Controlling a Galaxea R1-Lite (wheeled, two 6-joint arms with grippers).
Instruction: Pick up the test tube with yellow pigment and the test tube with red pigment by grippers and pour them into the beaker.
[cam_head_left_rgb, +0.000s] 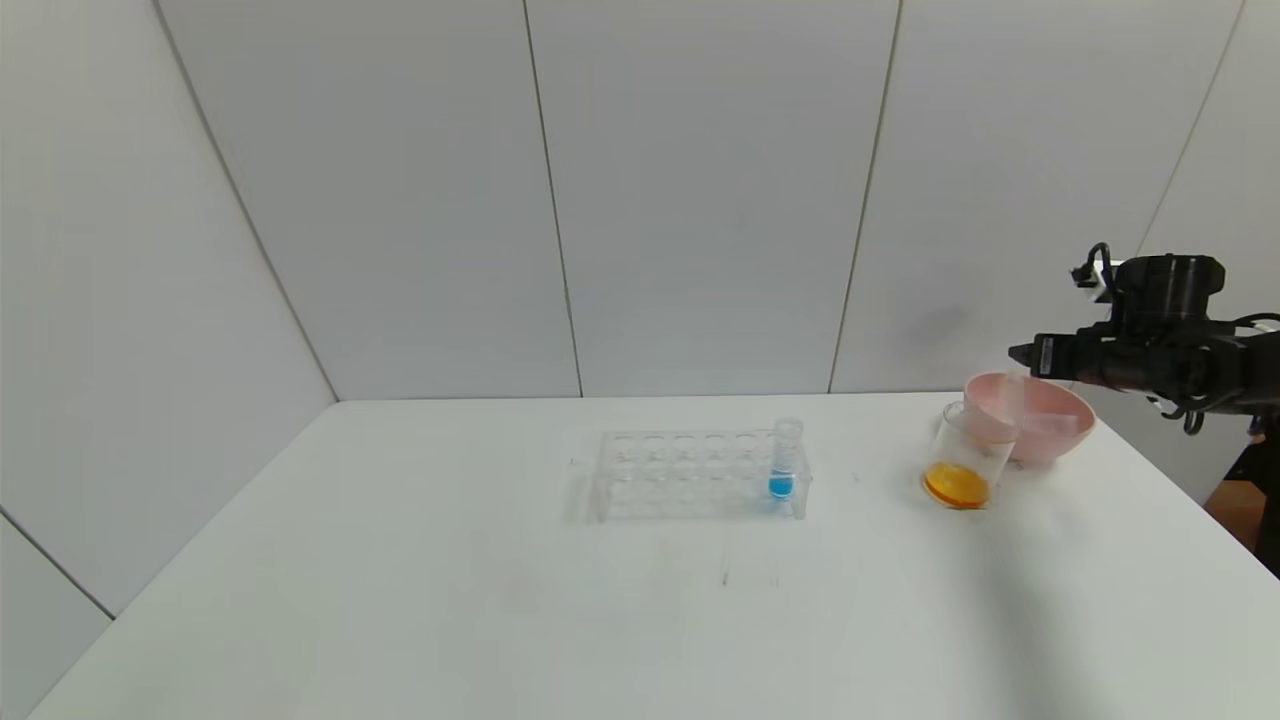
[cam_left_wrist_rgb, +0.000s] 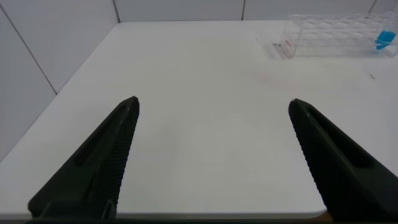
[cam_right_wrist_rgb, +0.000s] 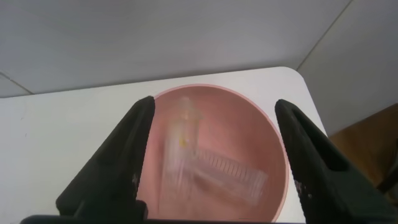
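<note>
Right gripper (cam_right_wrist_rgb: 211, 155) hangs over the pink bowl (cam_head_left_rgb: 1050, 425) at the far right of the white table (cam_head_left_rgb: 400, 600), its two black fingers spread wide with nothing between them. Seen from the right wrist, two clear test tubes are in the bowl: one (cam_right_wrist_rgb: 177, 155) is blurred and tilted with a small yellow trace inside, the other (cam_right_wrist_rgb: 227, 174) lies on the bowl's floor. Which of them held the yellow pigment and which the red cannot be told.

Just left of the bowl and nearer the robot, touching or almost touching it, stands the beaker (cam_head_left_rgb: 968, 455), upright, with orange liquid in its bottom.

Near the middle of the table sits a clear tube rack (cam_head_left_rgb: 690, 475). One tube with blue liquid (cam_head_left_rgb: 783, 470) stands upright at its right end.

Left gripper (cam_left_wrist_rgb: 214, 155) is held well above the near left part of the table, well apart from the rack, its fingers wide apart and holding nothing.
</note>
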